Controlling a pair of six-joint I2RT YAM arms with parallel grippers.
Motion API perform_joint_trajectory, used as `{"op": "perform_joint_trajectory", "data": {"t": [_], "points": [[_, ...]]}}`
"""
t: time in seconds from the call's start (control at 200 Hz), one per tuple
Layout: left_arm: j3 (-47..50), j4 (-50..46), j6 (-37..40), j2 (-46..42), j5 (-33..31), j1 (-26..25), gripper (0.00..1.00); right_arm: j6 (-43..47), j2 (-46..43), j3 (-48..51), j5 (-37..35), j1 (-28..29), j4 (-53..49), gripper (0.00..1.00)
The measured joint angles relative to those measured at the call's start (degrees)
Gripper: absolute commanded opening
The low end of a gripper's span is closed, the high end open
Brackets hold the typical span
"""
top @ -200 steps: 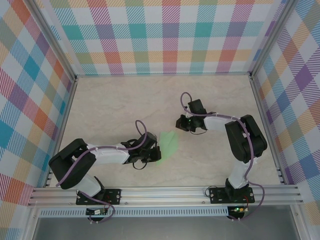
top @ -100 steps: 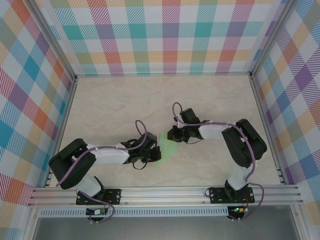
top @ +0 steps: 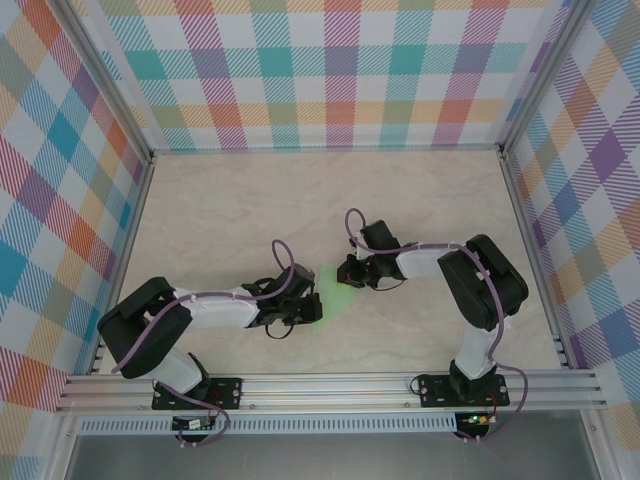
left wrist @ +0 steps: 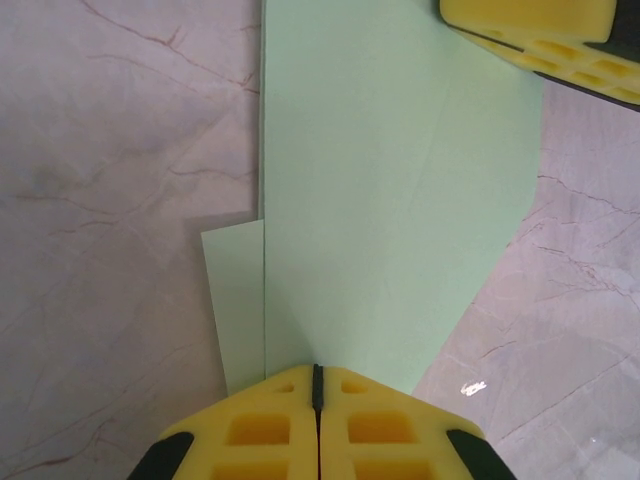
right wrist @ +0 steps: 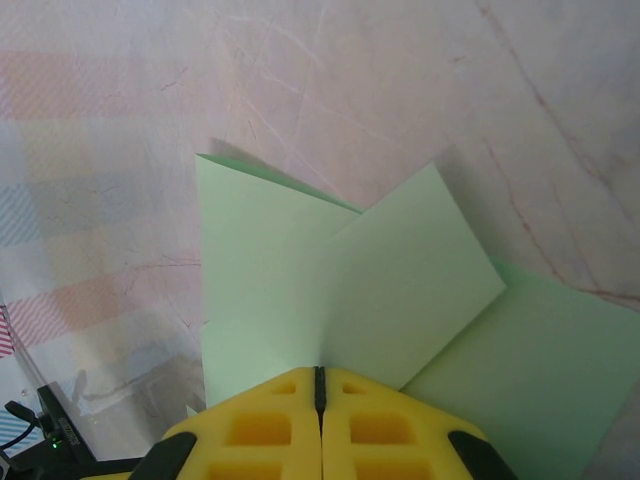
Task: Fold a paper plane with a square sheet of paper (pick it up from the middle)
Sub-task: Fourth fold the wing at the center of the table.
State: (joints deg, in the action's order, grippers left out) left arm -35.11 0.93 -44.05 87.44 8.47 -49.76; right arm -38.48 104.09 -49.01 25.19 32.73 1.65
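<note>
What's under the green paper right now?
The marble table shows beside the paper, which lies on it. A folded lower layer pokes out at one edge. Whatever sits directly beneath the sheet is covered.

- A robotics test cell, of the kind kept in a research lab, is shown.
- Two robot arms, the left arm and the right arm, are bolted to an aluminium rail at the near edge of the table.
- The pale, marble-patterned table is enclosed on three sides by walls covered in multicoloured plaid, and these are held by aluminium profile posts.
- Purple cables are routed along both arms.
- Yellow padded fingers with moulded cells are fitted to the left tool and the right tool.
- A small electronics board is mounted below the left arm's base.
</note>
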Motion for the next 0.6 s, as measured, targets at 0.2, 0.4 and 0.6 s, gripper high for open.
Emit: {"op": "perform_joint_trajectory", "data": {"t": [0.2,0.4,0.6], "points": [[-1.49,-3.96,0.42,-0.26,0.0,0.02,0.09,0.0,-0.57,0.72,-0.46,0.0,0.48,0.05],[-3.78,-11.76,0.48,-2.8,-0.04,0.04,0.12,-0.07,-0.76,0.98,-0.83,0.02,0.72,0.05],[-5.51,-13.18,-0.66,-8.81,1.01,1.09,0.14,-0.26,-0.85,1.07,-1.03,0.02,0.76,0.05]]}}
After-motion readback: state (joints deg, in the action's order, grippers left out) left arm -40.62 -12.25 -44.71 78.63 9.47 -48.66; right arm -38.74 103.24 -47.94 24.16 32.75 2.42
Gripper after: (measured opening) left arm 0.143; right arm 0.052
